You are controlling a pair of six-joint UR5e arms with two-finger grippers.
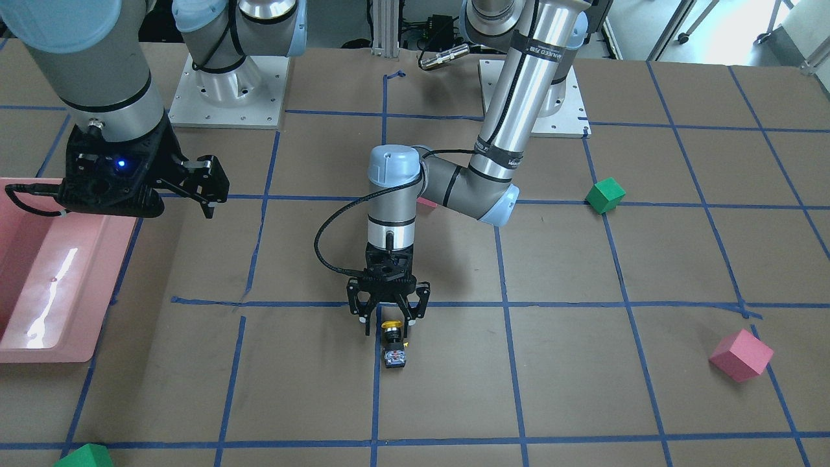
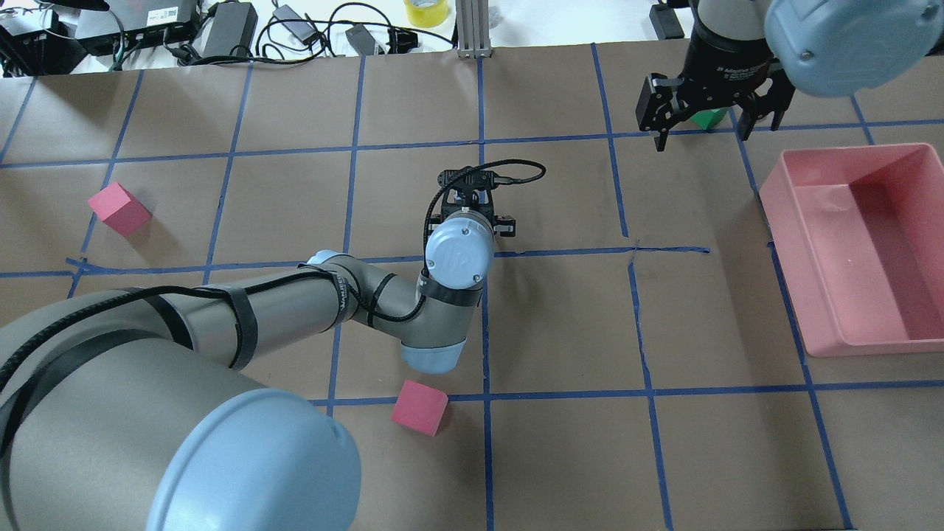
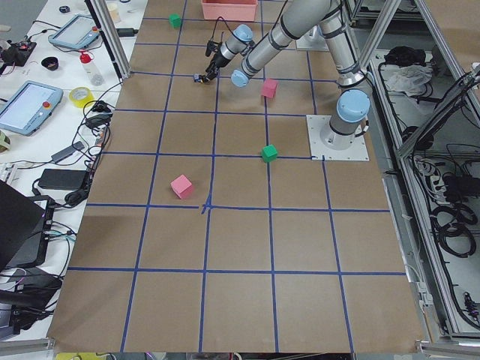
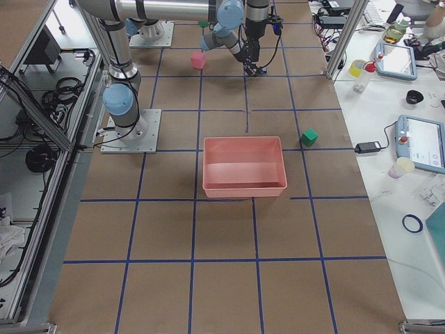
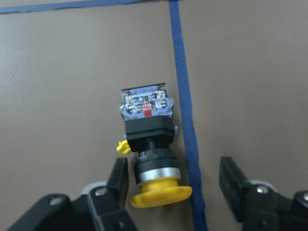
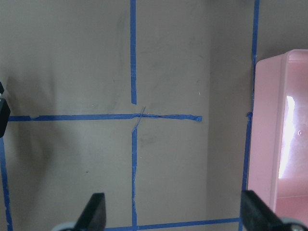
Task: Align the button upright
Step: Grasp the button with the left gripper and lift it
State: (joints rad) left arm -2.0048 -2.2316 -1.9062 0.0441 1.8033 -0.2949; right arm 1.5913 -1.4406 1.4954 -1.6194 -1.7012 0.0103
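Observation:
The button (image 1: 393, 344) lies on its side on the brown table, next to a blue tape line. Its yellow mushroom cap (image 5: 161, 195) points toward my left gripper, and its black and grey body (image 5: 147, 115) points away. My left gripper (image 1: 389, 320) points down at a slant over the cap end. It is open, with one finger (image 5: 119, 179) beside the cap's neck and the other finger (image 5: 232, 177) across the tape line; neither pad touches the button. In the overhead view the left wrist (image 2: 459, 254) hides the button. My right gripper (image 2: 714, 122) is open and empty, high above the table near the pink bin.
A pink bin (image 2: 833, 346) stands on the robot's right side. Pink cubes (image 2: 118, 209) (image 2: 419, 407) and a green cube (image 1: 605, 195) lie on the table. Another green cube (image 1: 84, 457) is at the far edge. Blue tape lines form a grid on the table.

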